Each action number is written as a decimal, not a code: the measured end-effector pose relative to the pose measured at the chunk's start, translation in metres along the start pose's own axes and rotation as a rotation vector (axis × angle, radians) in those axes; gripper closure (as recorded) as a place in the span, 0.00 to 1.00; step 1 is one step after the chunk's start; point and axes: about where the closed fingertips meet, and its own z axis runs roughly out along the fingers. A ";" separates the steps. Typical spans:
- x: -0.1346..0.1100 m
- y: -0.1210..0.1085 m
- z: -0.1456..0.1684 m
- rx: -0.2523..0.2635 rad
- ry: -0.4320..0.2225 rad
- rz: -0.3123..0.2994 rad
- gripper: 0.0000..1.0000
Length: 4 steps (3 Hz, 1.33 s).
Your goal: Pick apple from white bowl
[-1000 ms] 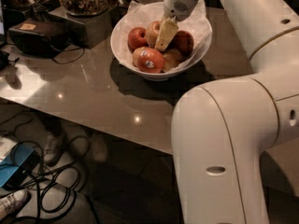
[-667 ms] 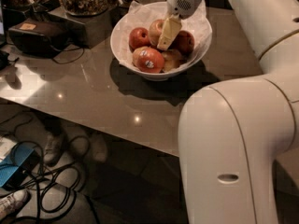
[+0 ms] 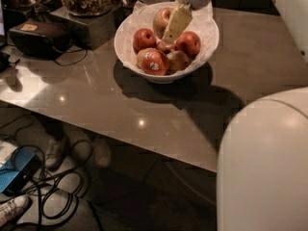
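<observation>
**Gripper over the apple bowl**

The gripper comes in from the top and is over the white bowl. It sits right beside the apple, and they touch. The jaws are pinching the apple.

The apple is yellow and red. It is held up over the bowl, above the crinkly white paper. Below it are more apples. One is a red apple on the left. Another red apple is on the right. At the front is an apple with a white sticker.

The bowl stands on a shiny grey surface. A dark box sits on the left of the surface. A big white robot arm fills the bottom right. Black cables lie on the floor below.
</observation>
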 end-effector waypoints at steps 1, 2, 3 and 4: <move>-0.019 0.020 -0.019 0.005 -0.022 -0.053 1.00; -0.039 0.044 -0.036 0.001 -0.049 -0.131 1.00; -0.052 0.068 -0.053 0.014 -0.073 -0.194 1.00; -0.063 0.091 -0.064 0.012 -0.107 -0.261 1.00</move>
